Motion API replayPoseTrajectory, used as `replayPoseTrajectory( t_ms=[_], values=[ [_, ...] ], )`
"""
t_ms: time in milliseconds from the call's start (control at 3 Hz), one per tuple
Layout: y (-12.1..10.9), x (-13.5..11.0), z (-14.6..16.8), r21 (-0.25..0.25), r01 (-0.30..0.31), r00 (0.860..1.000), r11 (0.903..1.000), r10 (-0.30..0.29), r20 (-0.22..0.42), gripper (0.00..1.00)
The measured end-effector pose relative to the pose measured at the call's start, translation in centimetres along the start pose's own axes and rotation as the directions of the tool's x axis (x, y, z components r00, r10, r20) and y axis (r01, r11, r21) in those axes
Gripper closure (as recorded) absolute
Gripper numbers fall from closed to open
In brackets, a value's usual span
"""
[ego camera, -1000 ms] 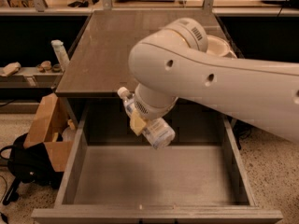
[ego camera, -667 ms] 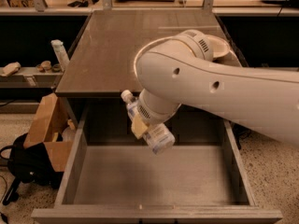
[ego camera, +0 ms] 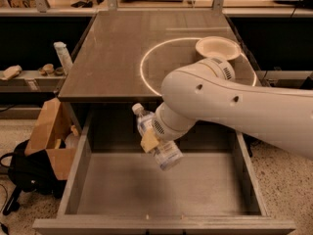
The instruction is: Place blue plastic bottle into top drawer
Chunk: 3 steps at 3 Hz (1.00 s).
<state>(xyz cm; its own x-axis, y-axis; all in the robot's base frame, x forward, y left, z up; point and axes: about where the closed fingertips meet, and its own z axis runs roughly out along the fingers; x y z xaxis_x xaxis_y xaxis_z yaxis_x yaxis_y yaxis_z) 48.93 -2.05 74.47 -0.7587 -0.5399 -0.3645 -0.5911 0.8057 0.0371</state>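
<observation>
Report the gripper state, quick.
The gripper: closed on the blue plastic bottle, holding it tilted above the open top drawer.

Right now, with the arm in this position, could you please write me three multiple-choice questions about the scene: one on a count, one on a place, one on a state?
1. How many bowls stand on the tabletop?
A. none
B. three
C. one

2. Where is the blue plastic bottle?
A. standing on the tabletop
B. in the gripper, above the top drawer
C. lying on the drawer floor

3. What is the state of the top drawer?
A. pulled open
B. pushed shut
C. taken out of the table

Answers:
1 C: a single pale bowl stands at the far right of the tabletop.
2 B: the gripper is shut on the tilted bottle, in the air over the drawer floor.
3 A: its grey floor and sides show in front of the table.
</observation>
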Motion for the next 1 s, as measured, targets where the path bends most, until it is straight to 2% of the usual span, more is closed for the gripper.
replayPoseTrajectory(
  t_ms=[667,1000],
  values=[
    [-0.9,1.5,3.0,-0.101,-0.008,1.0,0.9948,0.008,0.009,1.0],
    [-1.6,2.2,5.2,-0.166,-0.022,0.999,0.9859,0.026,0.025,1.0]
  ],
)
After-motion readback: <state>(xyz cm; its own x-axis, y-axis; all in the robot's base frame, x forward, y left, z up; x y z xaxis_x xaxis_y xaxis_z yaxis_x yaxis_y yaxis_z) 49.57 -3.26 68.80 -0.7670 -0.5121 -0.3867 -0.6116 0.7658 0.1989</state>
